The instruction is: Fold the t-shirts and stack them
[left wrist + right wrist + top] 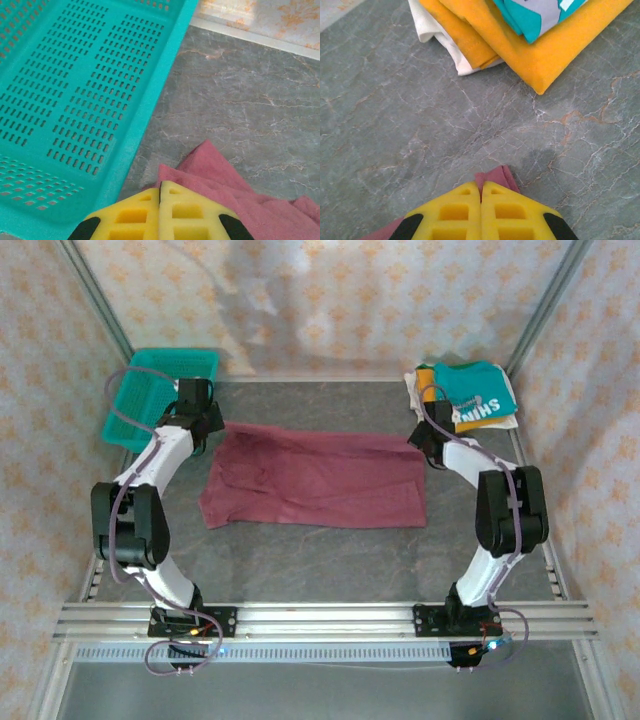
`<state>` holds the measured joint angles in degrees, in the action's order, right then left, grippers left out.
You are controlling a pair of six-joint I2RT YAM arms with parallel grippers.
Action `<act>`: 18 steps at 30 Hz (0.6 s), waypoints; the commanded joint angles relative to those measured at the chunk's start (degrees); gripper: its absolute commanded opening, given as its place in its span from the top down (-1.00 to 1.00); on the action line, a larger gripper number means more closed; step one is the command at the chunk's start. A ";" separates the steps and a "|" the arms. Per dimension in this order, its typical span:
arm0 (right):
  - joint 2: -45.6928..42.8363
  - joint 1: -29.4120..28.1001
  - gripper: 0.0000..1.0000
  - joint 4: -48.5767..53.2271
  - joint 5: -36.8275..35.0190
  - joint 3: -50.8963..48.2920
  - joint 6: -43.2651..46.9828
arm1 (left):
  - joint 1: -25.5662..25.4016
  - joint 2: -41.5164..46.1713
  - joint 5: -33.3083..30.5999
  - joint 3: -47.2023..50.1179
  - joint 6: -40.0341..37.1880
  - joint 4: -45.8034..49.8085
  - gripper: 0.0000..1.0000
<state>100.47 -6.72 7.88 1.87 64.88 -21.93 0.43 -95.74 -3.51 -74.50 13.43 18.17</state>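
Grey marbled table (pixel 330 560) is carrying everything. Maroon t-shirt (pixel 315 480) is spread out mid-table with its far edge lifted between the two grippers, a wrinkled rough rectangle with its long side running left to right and no print showing.

Teal mesh basket (pixel 135 415) is sitting just beyond the maroon t-shirt's far-left corner. In the left wrist view a strip of bare table is showing between the cloth and the basket wall.

The folded stack is sitting beyond the maroon t-shirt's far-right corner, near it but apart, with bare table between them. Cream t-shirt (pixel 411 383) is lying at the bottom, orange-yellow t-shirt (pixel 428 377) is lying over it, and teal t-shirt (pixel 482 383) is lying on top with white lettering facing up.

Left arm (pixel 150 490) is reaching from the near side of the maroon t-shirt, along its left edge, to its far-left corner. Right arm (pixel 505 510) is doing the same along the right edge to the far-right corner.

Left gripper (pixel 160 186) is sitting on the far-left corner. Its yellow fingers (pixel 132 215) are pressing together with no gap and maroon cloth is bunching out right at the tips, so the jaws are pinching that corner.

Right gripper (pixel 481 185) is sitting on the far-right corner. Its jaws are likewise pressing tight together, with a small tab of maroon cloth poking out from between the tips.
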 commanded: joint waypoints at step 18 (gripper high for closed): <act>-3.15 -0.13 1.00 1.70 -1.78 -5.69 -0.32 | -0.87 3.84 -7.07 7.68 5.93 10.08 1.00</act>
<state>99.15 -6.72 8.62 1.91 59.99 -22.44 -0.16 -94.63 -6.20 -67.26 17.89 24.60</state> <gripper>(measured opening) 0.044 0.045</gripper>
